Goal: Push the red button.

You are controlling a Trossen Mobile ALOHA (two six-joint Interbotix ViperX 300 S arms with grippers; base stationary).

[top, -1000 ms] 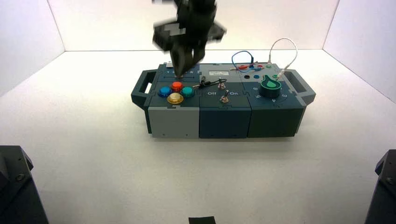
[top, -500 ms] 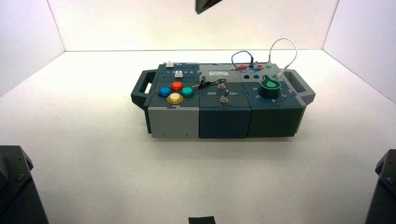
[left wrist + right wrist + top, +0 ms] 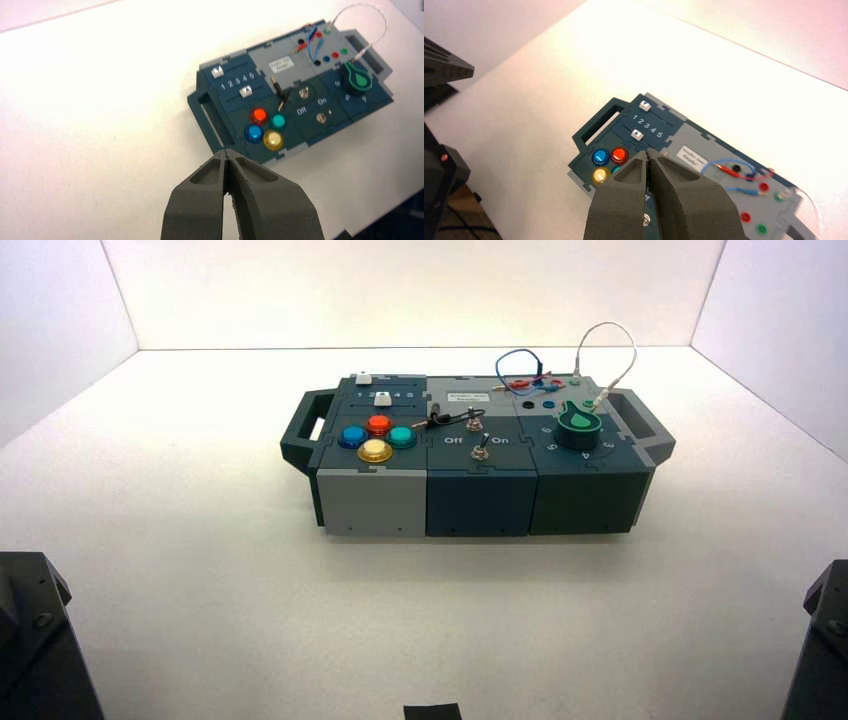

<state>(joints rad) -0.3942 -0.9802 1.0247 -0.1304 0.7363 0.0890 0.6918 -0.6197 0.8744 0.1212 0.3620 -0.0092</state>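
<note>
The red button [image 3: 379, 424] is the rear one of a four-button cluster on the left end of the box [image 3: 480, 502]. It also shows in the left wrist view [image 3: 259, 116] and in the right wrist view [image 3: 619, 155]. Neither gripper shows in the high view. My left gripper [image 3: 227, 152] is shut and empty, high above the table off the box's left front. My right gripper [image 3: 647, 151] is shut and empty, raised above the box, with its tips seen just beside the red button.
Blue [image 3: 351, 436], teal [image 3: 402, 436] and yellow [image 3: 375, 450] buttons surround the red one. Two white sliders [image 3: 381, 398] lie behind them. Toggle switches [image 3: 481, 448], a green knob [image 3: 578, 424] and looped wires [image 3: 606, 350] fill the box's middle and right. The arm bases [image 3: 30, 640] stand at the front corners.
A dark gripper that hung over the sliders just behind the red button has lifted up and out of the high view. The box has not moved.
</note>
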